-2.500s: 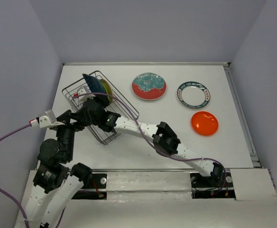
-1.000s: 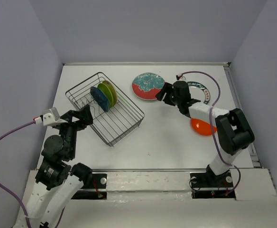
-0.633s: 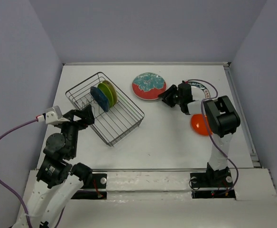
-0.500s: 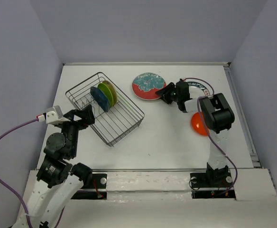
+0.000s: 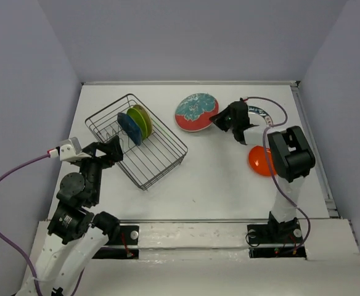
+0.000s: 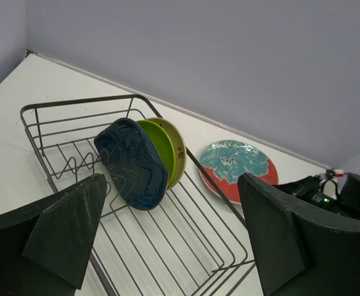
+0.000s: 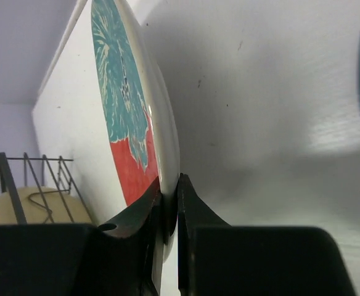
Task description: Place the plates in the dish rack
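The right gripper is clamped on the rim of the red flowered plate, one finger on the patterned face and the other on the pale underside. The held edge is raised off the counter, so the plate sits tilted; whether its far edge touches the counter cannot be told. From above, this plate lies between the dish rack and the white plate with the blue rim, whose near part is hidden by the right arm. The orange plate lies flat nearer the robot, partly under the same arm. Three plates stand on edge in the back half of the rack, close together: the blue plate in front, the green plate just behind it, and the beige plate behind that. The left gripper hangs by the near left side of the rack with its fingers wide apart, holding nothing and looking across the wires toward the three standing plates.
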